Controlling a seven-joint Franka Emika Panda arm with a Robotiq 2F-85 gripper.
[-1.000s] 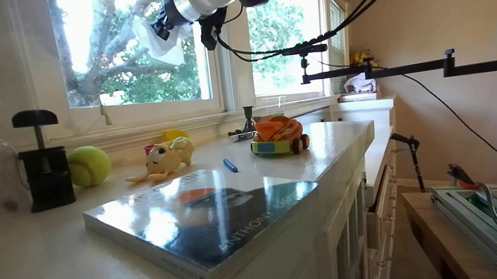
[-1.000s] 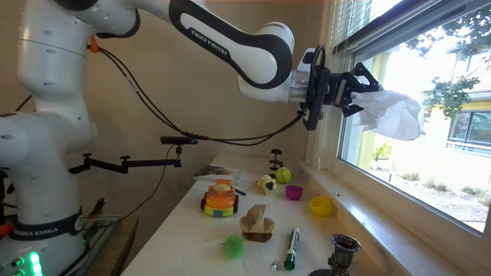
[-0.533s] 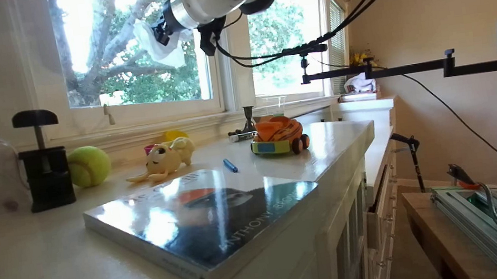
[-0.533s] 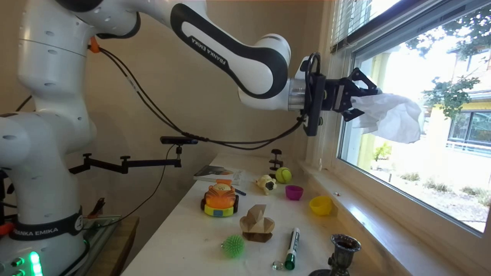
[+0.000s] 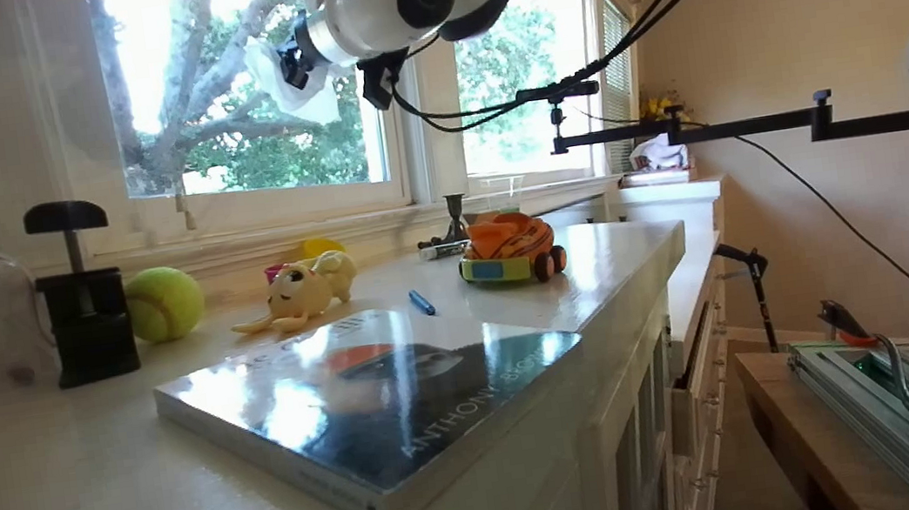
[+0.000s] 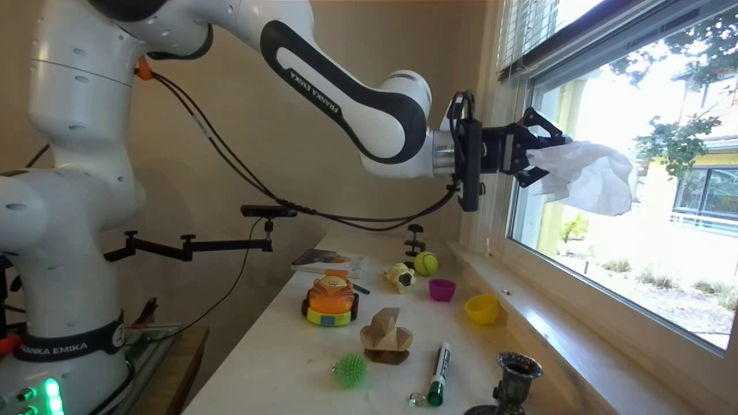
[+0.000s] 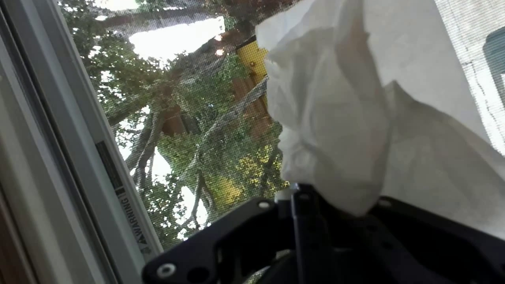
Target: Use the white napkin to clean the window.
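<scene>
The crumpled white napkin (image 6: 597, 176) hangs from my gripper (image 6: 548, 154) in front of the window (image 6: 611, 259). It spreads out and droops toward the glass; whether it touches the pane I cannot tell. The napkin (image 5: 291, 92) and gripper (image 5: 298, 67) also show before the upper right of the window pane (image 5: 202, 139). In the wrist view the napkin (image 7: 331, 114) rises from between the black fingers of my gripper (image 7: 335, 207) and covers much of the right side. The fingers are shut on it. The window (image 7: 205, 157) shows branches and foliage behind it.
The window sill (image 6: 553, 328) and white frame (image 7: 85, 130) border the glass. On the counter below stand a candle holder (image 6: 519, 374), marker (image 6: 441, 369), yellow cup (image 6: 482, 309), purple cup (image 6: 442, 290), orange toy car (image 6: 331, 300), plush toy (image 5: 305, 288), book (image 5: 385, 396) and clamp (image 5: 87, 330).
The wrist and forearm have lowered and the gripper has come down slightly, with its tilt changing. The napkin stays held and has dropped only a little. The counter objects have not moved.
</scene>
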